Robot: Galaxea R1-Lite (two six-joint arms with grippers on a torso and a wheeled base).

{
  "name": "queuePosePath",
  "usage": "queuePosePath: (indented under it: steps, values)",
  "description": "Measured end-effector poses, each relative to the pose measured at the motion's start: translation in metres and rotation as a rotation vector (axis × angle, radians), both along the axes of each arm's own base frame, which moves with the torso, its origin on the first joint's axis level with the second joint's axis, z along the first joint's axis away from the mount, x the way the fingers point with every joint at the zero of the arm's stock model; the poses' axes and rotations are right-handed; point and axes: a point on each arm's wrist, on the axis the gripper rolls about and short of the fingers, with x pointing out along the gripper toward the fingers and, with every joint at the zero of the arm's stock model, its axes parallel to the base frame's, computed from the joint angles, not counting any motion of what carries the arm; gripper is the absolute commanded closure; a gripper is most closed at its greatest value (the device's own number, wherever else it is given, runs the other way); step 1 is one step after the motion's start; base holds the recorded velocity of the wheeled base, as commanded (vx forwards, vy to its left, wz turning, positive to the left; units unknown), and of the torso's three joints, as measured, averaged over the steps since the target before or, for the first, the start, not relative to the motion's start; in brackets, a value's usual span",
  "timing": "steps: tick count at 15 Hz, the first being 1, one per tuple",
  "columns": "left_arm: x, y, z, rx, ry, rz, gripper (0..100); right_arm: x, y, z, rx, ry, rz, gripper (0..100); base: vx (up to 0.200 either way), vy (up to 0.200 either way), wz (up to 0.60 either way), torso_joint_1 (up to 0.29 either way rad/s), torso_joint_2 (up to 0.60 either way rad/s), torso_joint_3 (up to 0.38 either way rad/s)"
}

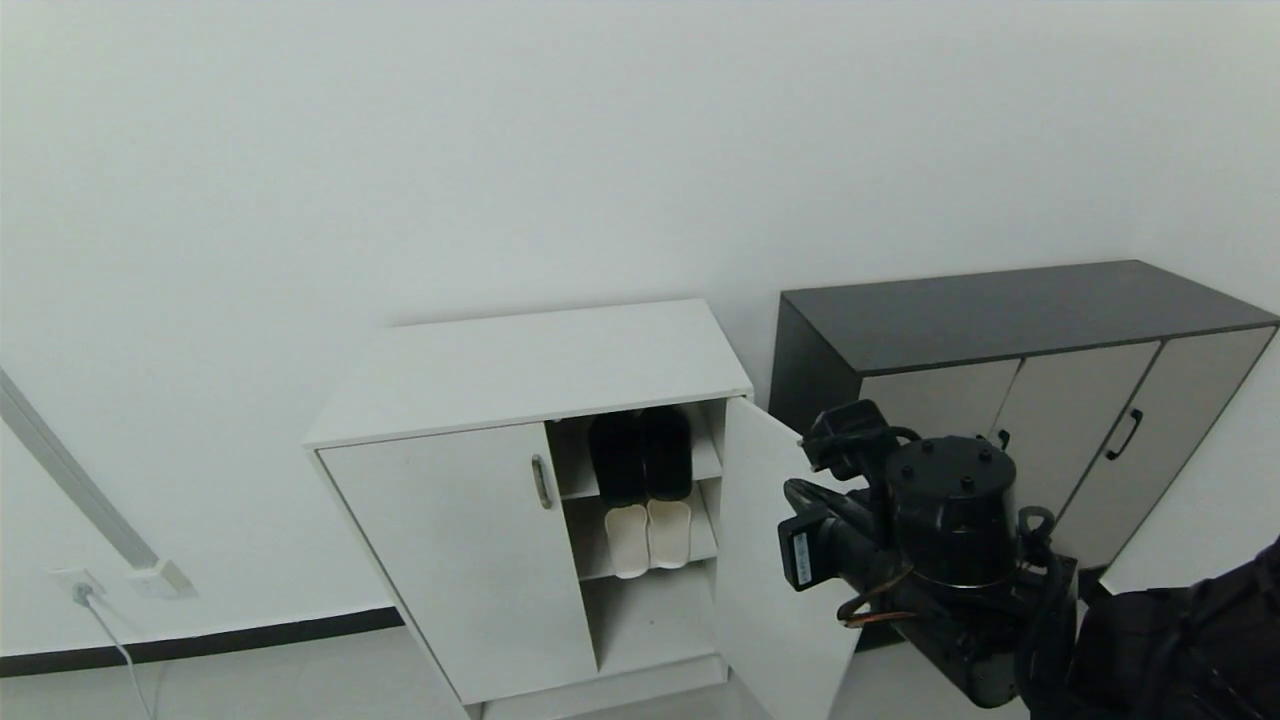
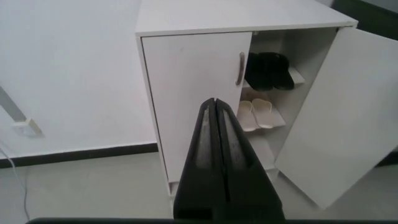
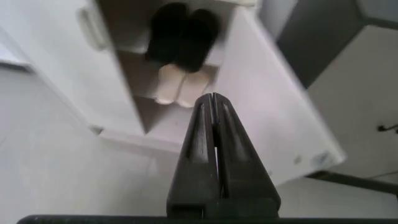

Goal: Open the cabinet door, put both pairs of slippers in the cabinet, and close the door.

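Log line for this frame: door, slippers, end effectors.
cabinet door: open | black slippers: shelved inside | white slippers: shelved below them | left end effector: shut | right end effector: shut

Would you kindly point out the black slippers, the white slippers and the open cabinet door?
black slippers [image 1: 640, 455], head view, middle of the pair.
white slippers [image 1: 648, 535], head view, middle of the pair.
open cabinet door [image 1: 770, 560], head view, centre of its inner face.

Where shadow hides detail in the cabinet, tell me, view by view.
Head view: black slippers merge into the shaded top shelf, white slippers stand out clearly. Left wrist view: the same. Right wrist view: the black slippers read as one dark mass.
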Motion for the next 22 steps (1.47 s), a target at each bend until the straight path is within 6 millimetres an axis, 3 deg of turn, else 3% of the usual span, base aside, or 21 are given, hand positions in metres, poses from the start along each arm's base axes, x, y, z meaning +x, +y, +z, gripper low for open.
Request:
queuePosePath:
  steps: [4, 6, 14, 18, 22]
  values:
    - [0.0, 0.0, 0.0, 0.001, 0.0, 0.001, 100, 0.008, -0.006, 0.0, -0.008, -0.004, -0.026, 100, -0.05, 0.0, 0.0, -0.002, 0.0, 0.001]
    - [0.0, 0.0, 0.0, 0.001, 0.0, -0.001, 100, 0.022, -0.013, 0.003, -0.004, -0.017, -0.057, 100, 0.0, 0.0, 0.0, 0.0, 0.0, 0.0]
    - [0.0, 0.0, 0.0, 0.001, 0.001, -0.001, 100, 0.129, -0.043, 0.038, 0.028, 0.06, -0.184, 100, 0.0, 0.0, 0.0, 0.0, 0.0, 0.0]
    - [0.0, 0.0, 0.0, 0.001, 0.001, 0.0, 100, 0.167, -0.059, 0.025, 0.041, 0.083, -0.239, 100, 0.0, 0.0, 0.0, 0.0, 0.0, 0.0]
    - [0.0, 0.0, 0.0, 0.001, 0.001, -0.001, 100, 0.188, -0.065, 0.001, 0.043, 0.119, -0.276, 100, 0.0, 0.0, 0.0, 0.0, 0.0, 0.0]
